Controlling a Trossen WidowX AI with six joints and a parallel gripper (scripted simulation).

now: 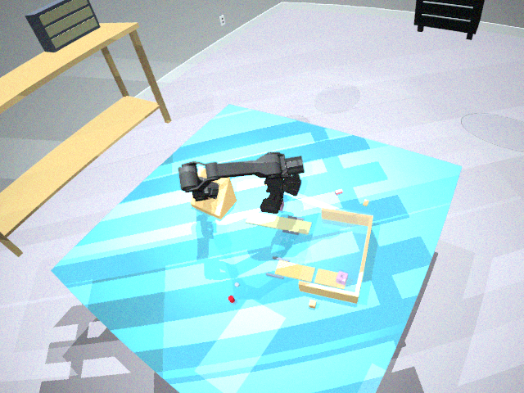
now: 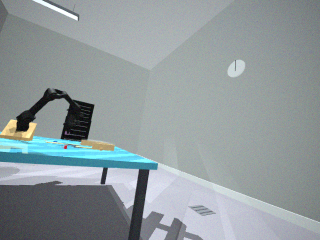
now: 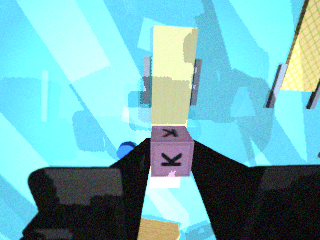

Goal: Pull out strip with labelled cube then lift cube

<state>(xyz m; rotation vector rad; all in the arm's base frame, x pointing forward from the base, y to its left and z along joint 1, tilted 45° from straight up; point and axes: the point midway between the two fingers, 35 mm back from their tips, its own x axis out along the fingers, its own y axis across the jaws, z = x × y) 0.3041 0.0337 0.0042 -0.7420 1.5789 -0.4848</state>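
My gripper (image 1: 279,208) (image 2: 67,129) (image 3: 168,142) is shut on a purple cube (image 3: 171,159) (image 2: 66,133) marked K, held well above the table. The cube is mostly hidden behind the fingers in the top view. The one-piece pale yellow strip (image 1: 268,221) (image 3: 171,100) lies below it on the table between two short grey rails (image 3: 147,82), with nothing on it. The other strip is in two parts, a near part (image 1: 294,270) and a far part (image 1: 323,277), with a gap between them. A second purple cube (image 1: 341,277) sits on the far part.
A low wooden wall (image 1: 366,254) (image 2: 103,146) stands around the strips' far side. A red cylinder (image 1: 231,299) (image 2: 65,146), a small tan block (image 1: 312,303), another tan block (image 1: 366,203) and a pink-red block (image 1: 338,192) lie about. A blue cylinder (image 3: 126,149) lies beside the one-piece strip's near end.
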